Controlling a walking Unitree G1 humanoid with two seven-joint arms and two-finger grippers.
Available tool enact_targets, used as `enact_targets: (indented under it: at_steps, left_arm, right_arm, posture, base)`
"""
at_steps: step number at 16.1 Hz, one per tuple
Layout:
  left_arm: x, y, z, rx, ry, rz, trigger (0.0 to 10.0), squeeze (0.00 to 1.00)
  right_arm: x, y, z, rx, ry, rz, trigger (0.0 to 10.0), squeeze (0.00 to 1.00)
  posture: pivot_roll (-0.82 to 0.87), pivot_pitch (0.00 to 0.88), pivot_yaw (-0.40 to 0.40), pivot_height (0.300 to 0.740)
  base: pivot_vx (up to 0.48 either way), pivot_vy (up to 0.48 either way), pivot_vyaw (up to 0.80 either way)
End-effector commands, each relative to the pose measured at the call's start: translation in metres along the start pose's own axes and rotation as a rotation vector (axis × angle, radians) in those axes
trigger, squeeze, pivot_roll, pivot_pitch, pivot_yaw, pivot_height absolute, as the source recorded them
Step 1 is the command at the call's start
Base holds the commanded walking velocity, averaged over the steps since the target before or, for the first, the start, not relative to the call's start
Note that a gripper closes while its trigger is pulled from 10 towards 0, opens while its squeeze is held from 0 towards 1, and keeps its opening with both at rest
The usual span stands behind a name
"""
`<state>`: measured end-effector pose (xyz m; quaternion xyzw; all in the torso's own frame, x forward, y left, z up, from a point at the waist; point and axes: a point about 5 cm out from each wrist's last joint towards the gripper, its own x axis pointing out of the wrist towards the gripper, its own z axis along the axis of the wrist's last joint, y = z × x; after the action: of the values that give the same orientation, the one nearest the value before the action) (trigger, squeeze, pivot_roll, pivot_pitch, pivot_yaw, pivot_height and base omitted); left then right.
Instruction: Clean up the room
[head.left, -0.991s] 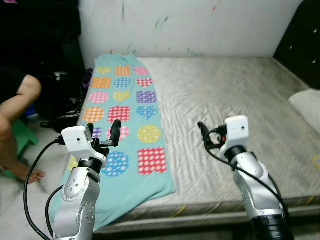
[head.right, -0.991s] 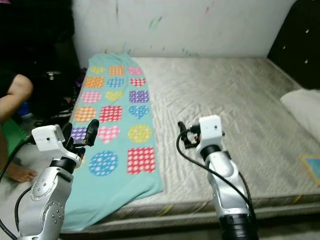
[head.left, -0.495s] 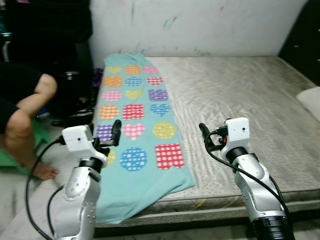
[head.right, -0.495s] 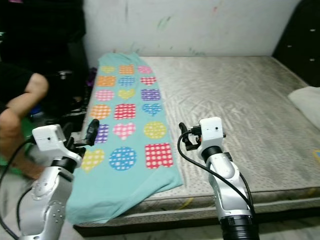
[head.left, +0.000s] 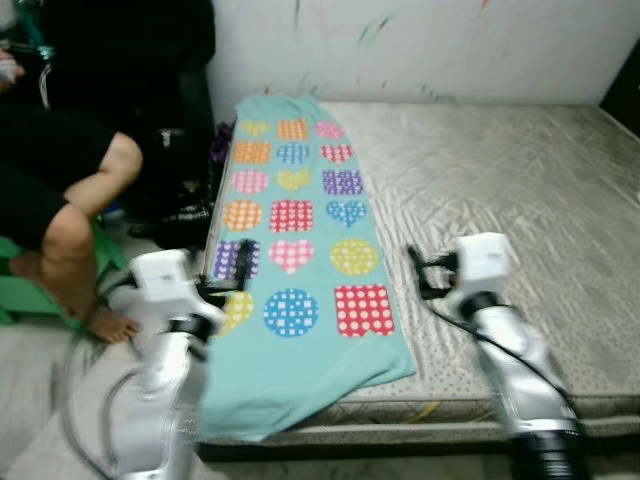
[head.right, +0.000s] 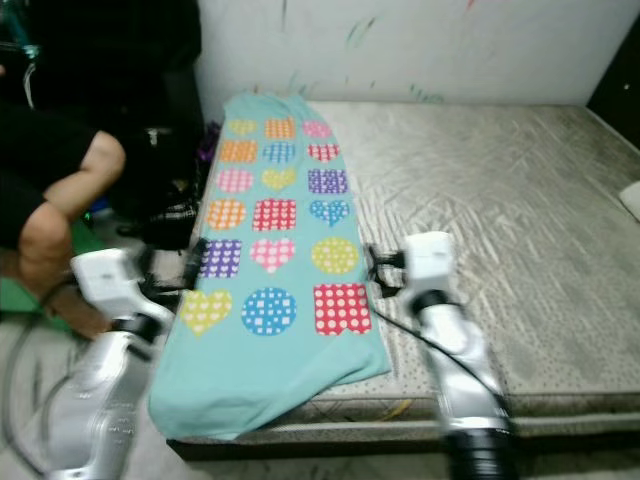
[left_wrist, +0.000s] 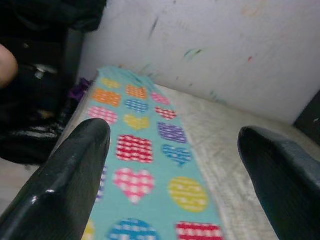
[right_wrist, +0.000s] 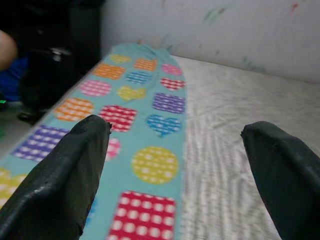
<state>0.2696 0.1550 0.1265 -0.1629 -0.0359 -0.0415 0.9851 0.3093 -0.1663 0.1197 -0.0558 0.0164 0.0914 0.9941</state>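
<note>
A teal blanket (head.left: 300, 250) printed with coloured hearts, dots and squares lies along the left side of a bare grey mattress (head.left: 520, 190); its near end hangs over the front left corner. My left gripper (head.left: 238, 268) is raised over the blanket's left edge, open and holding nothing, with the blanket (left_wrist: 150, 150) between its black fingers (left_wrist: 70, 180) in the left wrist view. My right gripper (head.left: 420, 272) hovers over the mattress just right of the blanket, also open and holding nothing; the blanket (right_wrist: 150, 130) lies ahead of it.
A person sits at the left, with a bent knee (head.left: 100, 170) and a bare foot (head.left: 115, 325) on the floor beside something green (head.left: 30, 290). Dark bags and furniture (head.left: 170, 160) stand beside the bed. A white paint-marked wall (head.left: 450, 50) backs it. A pillow (head.right: 632, 195) lies far right.
The whole picture has shifted right, so the camera has turned left; more of the person and floor shows. Both arms keep the same raised pose, grippers still open.
</note>
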Motion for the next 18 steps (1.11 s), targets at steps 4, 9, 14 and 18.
enact_targets:
  at_steps: [4, 9, 14, 18]
  left_arm:
    - [0.0013, -0.007, 0.0019, 0.001, -0.014, -0.012, 10.0, 0.0]
    - [0.0012, -0.0079, 0.0022, -0.002, -0.017, -0.022, 10.0, 0.0]
    - [0.0018, -0.0073, 0.0005, 0.002, -0.007, -0.017, 10.0, 0.0]
    - [0.0021, -0.0065, -0.0009, 0.004, -0.003, -0.011, 10.0, 0.0]
  right_arm:
    - [-0.0025, -0.009, 0.0003, -0.02, 0.002, -0.027, 10.0, 0.0]
    - [-0.0016, -0.0081, 0.0011, -0.02, -0.001, -0.021, 10.0, 0.0]
    - [-0.0002, -0.0084, 0.0012, -0.02, 0.004, -0.023, 10.0, 0.0]
    - [0.0007, -0.0089, 0.0007, -0.026, 0.007, -0.023, 10.0, 0.0]
  posture:
    - [-0.11, 0.017, -0.002, 0.74]
    - [-0.11, 0.018, -0.005, 0.74]
    - [-0.11, 0.015, -0.005, 0.74]
    - [-0.11, 0.004, -0.007, 0.74]
  base:
    - [0.0, 0.239, 0.0]
    - [0.0, 0.0, 0.0]
    - [0.0, 0.0, -0.48]
    - [0.0, 0.0, -0.8]
